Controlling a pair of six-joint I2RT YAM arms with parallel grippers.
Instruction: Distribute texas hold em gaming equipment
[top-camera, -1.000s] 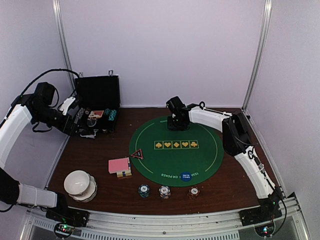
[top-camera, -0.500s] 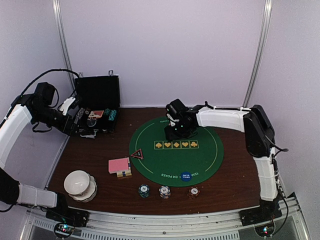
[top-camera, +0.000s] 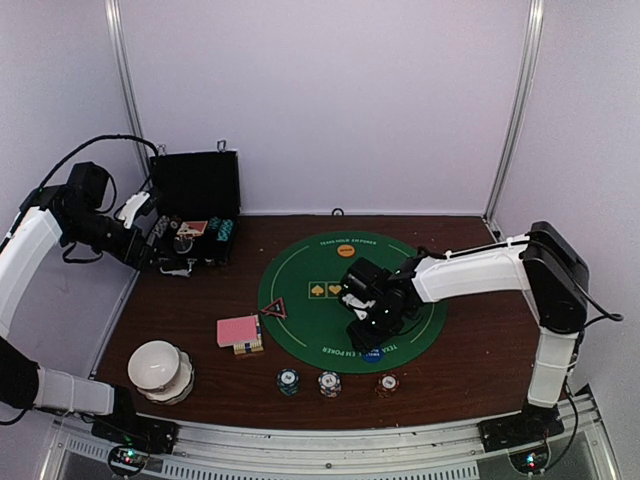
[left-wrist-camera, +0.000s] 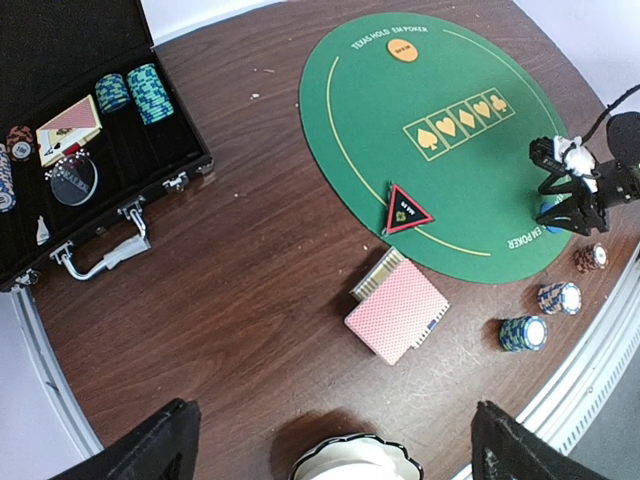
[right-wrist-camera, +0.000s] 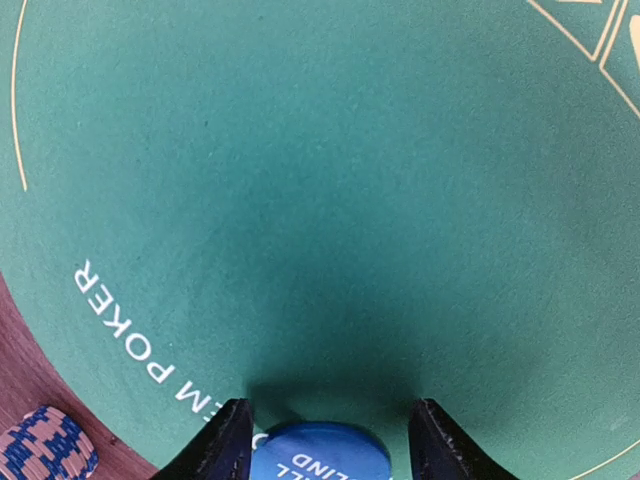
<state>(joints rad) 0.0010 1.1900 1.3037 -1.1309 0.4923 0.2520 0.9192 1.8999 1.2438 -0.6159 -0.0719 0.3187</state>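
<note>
Two grippers are seen, both unclenched. Right gripper (right-wrist-camera: 330, 432) is positioned low over the near part of the round green felt poker mat (top-camera: 300, 270). Its jaws are parted and straddle the blue round button (right-wrist-camera: 322, 456). That button is lying flat on the mat over part of the printed rim text, and no squeeze on it is shown. Left gripper (left-wrist-camera: 332, 420) is held high over the left side of the brown wooden table (left-wrist-camera: 250, 250), with fingers (left-wrist-camera: 150, 450) spread wide and nothing between them. Orange round button (top-camera: 346, 251) is placed at the mat's far edge. Red-black triangle marker (top-camera: 274, 308) is laid at the mat's left edge. Pink-backed playing card deck (top-camera: 238, 330) is set on the table near the marker, off the mat. Three small striped stacks are lined up on the table below the mat: teal chip stack (top-camera: 288, 381), dark chip stack (top-camera: 330, 384), red chip stack (top-camera: 387, 383). Black hinged case (top-camera: 195, 190) is seen open at the far left, with more chips and cards inside. White domed bowl stack (top-camera: 158, 368) is placed at the near left.
</note>
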